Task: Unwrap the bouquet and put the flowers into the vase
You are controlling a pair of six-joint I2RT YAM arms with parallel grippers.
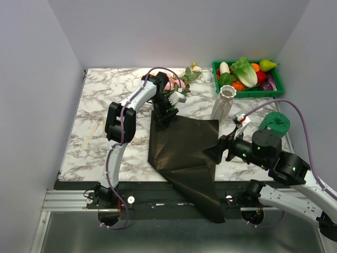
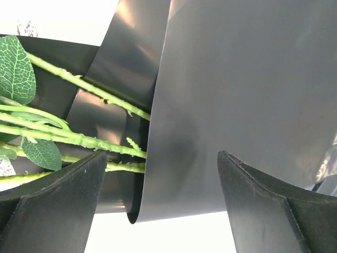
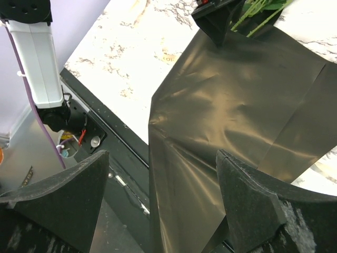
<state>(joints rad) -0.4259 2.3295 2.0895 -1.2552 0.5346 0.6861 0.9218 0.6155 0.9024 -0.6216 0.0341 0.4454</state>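
The bouquet's black paper wrapper (image 1: 184, 153) lies unrolled on the marble table (image 1: 105, 95), and its near corner hangs over the front edge. The flowers (image 1: 176, 83), pink and cream with green leaves, lie at the wrapper's far corner. Their green stems (image 2: 79, 139) run under a curled edge of the wrapper (image 2: 210, 105). My left gripper (image 1: 164, 112) (image 2: 160, 158) is open over that curled edge, which rises between the fingers unpinched. My right gripper (image 1: 215, 151) (image 3: 162, 158) hangs open above the wrapper's (image 3: 231, 116) right side, holding nothing. The white vase (image 1: 225, 102) stands upright right of the flowers.
A green crate (image 1: 253, 93) of plastic vegetables sits at the back right. A dark green crinkled round object (image 1: 276, 122) lies right of the vase. A thin cream strip (image 1: 93, 132) lies on the table's left side. Grey walls close in on both sides.
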